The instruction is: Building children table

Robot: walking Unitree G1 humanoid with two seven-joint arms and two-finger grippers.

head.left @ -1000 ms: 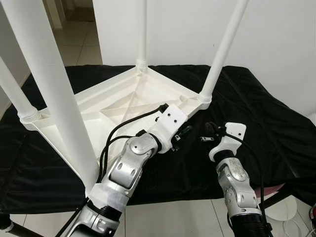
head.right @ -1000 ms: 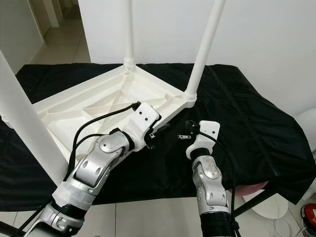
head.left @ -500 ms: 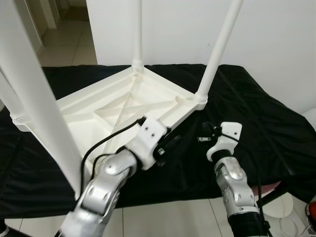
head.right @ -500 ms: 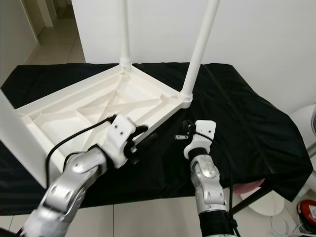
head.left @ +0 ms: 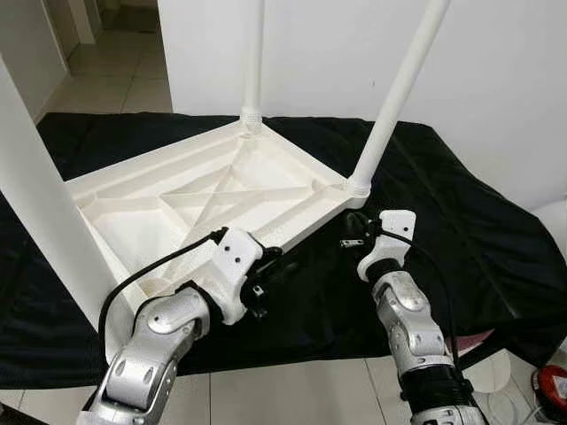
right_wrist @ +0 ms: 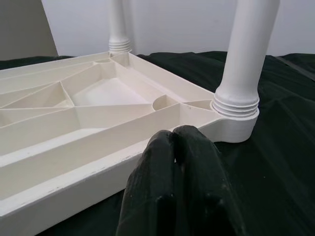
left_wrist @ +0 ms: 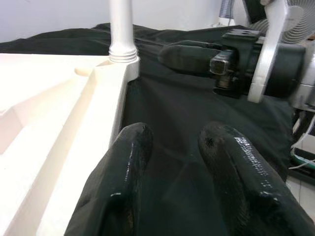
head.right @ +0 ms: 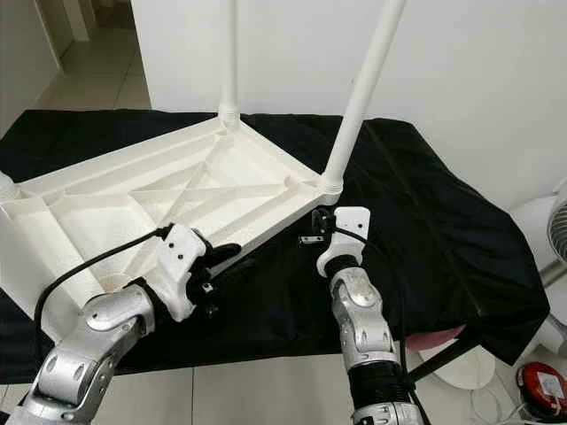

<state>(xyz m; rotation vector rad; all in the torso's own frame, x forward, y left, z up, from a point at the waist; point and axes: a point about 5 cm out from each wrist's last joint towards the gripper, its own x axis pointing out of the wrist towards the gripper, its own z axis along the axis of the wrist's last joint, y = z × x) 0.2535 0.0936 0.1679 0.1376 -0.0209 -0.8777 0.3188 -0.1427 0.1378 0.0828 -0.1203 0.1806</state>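
White plastic children's table [head.left: 213, 190] lies upside down on a black cloth [head.left: 461, 221], its ribbed underside facing up and its legs [head.left: 400, 88] standing upright. Left tool [head.left: 270, 276]: fingers [left_wrist: 129, 162] apart, holding nothing, low over the cloth just beside the table's near edge. Right tool [head.right: 321, 228]: fingers [right_wrist: 170, 162] pressed together, empty, pointing at the near right corner of the table, close to that corner's leg socket [right_wrist: 236, 115].
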